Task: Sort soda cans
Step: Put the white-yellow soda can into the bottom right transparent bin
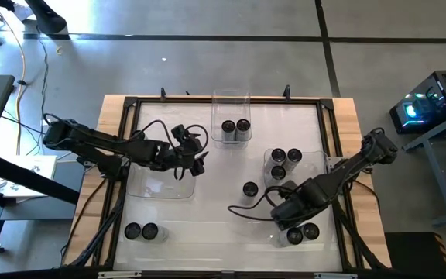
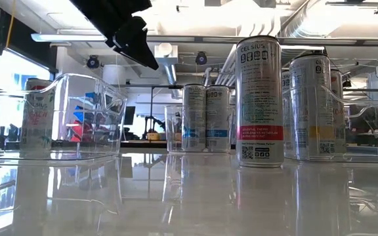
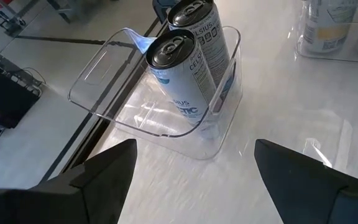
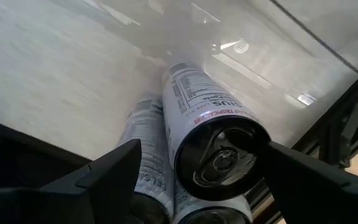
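Soda cans stand upright on the white table: two in the far clear tray, three in the right tray, one in the left tray, one alone, two near the near-left corner and three near the near-right corner. My right gripper is open above those last three. In the right wrist view its fingers stand on either side of one can's dark top, with two more cans beside it; I see no touch. My left gripper hangs open over the table, facing the far tray's cans.
A clear tray with one can in it lies under my left arm. A black frame runs around the table top, with wooden edges outside it. In the low view the lone can stands nearest, with bare table in front of it.
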Available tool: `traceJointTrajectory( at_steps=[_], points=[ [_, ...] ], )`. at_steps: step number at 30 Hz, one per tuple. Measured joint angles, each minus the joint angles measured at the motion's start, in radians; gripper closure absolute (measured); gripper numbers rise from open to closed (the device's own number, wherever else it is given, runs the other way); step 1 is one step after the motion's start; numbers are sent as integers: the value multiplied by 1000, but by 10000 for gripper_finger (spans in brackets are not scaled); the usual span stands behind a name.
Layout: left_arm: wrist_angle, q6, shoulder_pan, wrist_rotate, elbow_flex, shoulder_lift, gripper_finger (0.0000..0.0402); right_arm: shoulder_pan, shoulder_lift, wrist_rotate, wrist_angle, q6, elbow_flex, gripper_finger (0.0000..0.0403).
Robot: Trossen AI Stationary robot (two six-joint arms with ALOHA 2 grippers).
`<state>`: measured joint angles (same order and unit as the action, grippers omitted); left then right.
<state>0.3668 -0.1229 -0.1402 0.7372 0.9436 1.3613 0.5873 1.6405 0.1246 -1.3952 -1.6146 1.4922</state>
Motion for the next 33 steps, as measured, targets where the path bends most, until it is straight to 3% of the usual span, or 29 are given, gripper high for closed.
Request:
traceJointTrajectory(
  at_steps=[12,20,24,33],
  points=[
    [1,-6,0,0,0,0,80,0,1,24,33,1,19,87],
    [2,-15,0,-1,0,0,80,2,2,-44,-48,-5,87,87],
    [8,-19,0,-1,0,0,80,2,1,0,-71,-7,50,87],
    [15,-26,-4,-2,0,0,80,2,1,50,62,-3,-43,87]
  ],
)
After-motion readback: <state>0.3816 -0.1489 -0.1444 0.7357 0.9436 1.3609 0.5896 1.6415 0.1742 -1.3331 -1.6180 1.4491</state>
